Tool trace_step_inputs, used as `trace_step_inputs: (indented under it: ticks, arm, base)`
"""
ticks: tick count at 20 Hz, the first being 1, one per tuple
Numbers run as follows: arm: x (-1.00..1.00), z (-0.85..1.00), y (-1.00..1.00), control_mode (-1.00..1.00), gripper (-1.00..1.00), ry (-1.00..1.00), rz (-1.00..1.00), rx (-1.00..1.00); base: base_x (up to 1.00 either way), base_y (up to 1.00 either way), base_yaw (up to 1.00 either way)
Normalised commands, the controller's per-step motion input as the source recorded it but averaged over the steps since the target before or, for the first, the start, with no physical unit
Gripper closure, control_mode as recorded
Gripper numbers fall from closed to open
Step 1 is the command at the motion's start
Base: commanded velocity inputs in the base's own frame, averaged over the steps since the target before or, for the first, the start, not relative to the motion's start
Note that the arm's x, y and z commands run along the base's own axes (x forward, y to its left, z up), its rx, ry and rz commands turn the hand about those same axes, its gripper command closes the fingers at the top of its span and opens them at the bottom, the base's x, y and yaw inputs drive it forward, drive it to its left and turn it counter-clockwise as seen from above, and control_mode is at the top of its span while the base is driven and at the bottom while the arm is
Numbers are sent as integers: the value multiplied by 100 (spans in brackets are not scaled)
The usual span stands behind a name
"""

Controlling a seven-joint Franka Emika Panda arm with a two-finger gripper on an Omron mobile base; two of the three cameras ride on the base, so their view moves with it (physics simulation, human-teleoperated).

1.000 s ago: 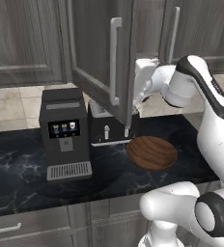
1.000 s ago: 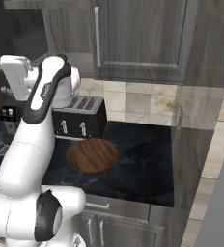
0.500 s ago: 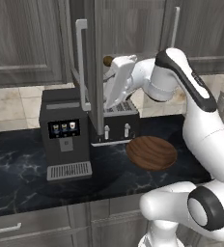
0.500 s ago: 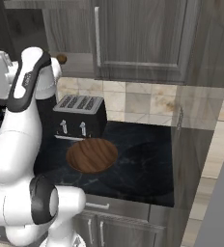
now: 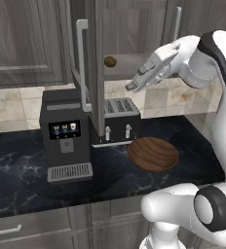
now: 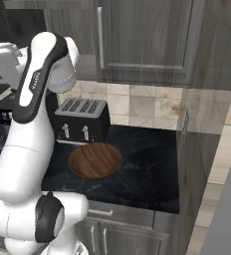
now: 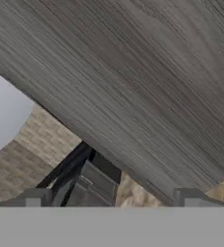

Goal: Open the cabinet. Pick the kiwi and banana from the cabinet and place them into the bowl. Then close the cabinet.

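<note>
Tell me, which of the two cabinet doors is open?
The left door, swung out edge-on above the coffee machine; the right door is shut.

Glossy white shells on thick rounded arm links, split by dark grey joint bands and round black end caps. Behind the gripper (image 5: 131,86), a boxy white hand with dark grey trim; small dark blocky fingertips (image 7: 35,197).
</note>
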Motion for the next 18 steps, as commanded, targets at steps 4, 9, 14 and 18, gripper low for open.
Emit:
trace_step_inputs:
  ticks: [4, 9, 14, 18]
  arm:
    - [-26, 0, -100, -100, -100, -52, 0, -2]
    - [-37, 11, -100, -100, -100, -53, 0, 0]
    - [-57, 9, -98, -100, -100, -59, -3, 0]
    - [-45, -3, -67, -100, -100, -47, -8, 2]
  base:
    - [0, 0, 0]
    - [0, 0, 0]
    - [0, 0, 0]
    - [0, 0, 0]
